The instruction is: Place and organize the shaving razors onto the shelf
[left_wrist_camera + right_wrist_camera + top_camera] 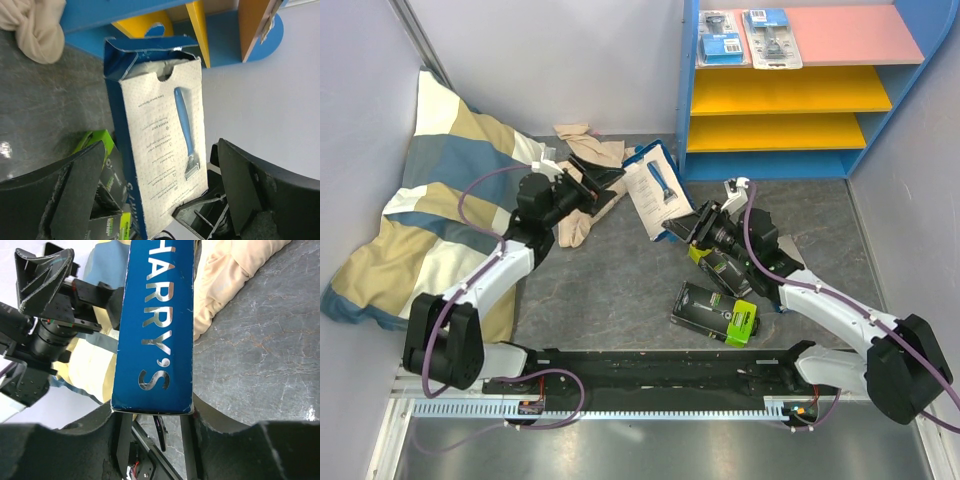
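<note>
Two blister packs [750,38] sitting on pink top board [850,35] of shelf [688,90]. Right gripper [688,228] clamping white-blue box [655,190] by its end, tilting it above table, likely readying shelf carry. Left gripper [595,185] gaping wide, gripping nothing, facing box. Black boxes [715,312] waiting on table.

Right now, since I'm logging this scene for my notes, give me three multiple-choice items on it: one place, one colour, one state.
1. The two blister packs lie on: A the pink top board; B a yellow board; C the pillow.
2. The razor pictured on the white-blue box is: A green; B blue; C black.
3. The left tool is: A shut on the box; B shut on nothing; C open.
Answers: A, both packs sit on the pink board; B, its handle is blue; C, its fingers stand wide apart, while the right tool grips the box.
</note>
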`<state>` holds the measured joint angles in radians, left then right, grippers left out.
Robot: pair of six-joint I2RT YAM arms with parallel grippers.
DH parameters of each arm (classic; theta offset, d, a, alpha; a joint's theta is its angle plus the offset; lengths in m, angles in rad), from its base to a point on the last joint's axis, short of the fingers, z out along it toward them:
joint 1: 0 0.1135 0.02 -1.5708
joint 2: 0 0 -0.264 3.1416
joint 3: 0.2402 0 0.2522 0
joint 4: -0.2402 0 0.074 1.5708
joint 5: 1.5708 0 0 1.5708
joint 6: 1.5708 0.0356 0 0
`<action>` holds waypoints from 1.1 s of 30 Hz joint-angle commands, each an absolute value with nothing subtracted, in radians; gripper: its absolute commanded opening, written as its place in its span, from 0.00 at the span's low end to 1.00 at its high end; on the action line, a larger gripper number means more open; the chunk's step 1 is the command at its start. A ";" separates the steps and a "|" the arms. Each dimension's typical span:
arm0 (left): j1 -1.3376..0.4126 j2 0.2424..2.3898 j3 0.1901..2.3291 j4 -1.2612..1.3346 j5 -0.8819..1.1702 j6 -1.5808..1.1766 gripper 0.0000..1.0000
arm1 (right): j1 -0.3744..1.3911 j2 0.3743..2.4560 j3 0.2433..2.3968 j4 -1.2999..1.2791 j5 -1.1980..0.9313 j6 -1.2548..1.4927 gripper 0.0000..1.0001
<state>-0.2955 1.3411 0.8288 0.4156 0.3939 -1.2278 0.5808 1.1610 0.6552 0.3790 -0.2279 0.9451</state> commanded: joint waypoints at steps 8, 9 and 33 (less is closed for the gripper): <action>-0.235 1.336 1.158 -0.257 0.263 -0.554 1.00 | 0.568 1.114 0.715 0.373 -0.238 0.896 0.23; -0.235 1.347 1.196 -0.361 0.220 -0.520 1.00 | 0.565 1.114 0.713 0.373 -0.244 0.894 0.23; -0.233 1.330 1.150 -0.451 -0.034 -0.342 1.00 | 0.224 1.129 0.781 0.443 -0.495 0.959 0.21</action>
<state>-0.2359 1.3258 1.1645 -0.4767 -0.0433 -0.3901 0.2707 1.1439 0.6979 0.3641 -0.4259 0.9585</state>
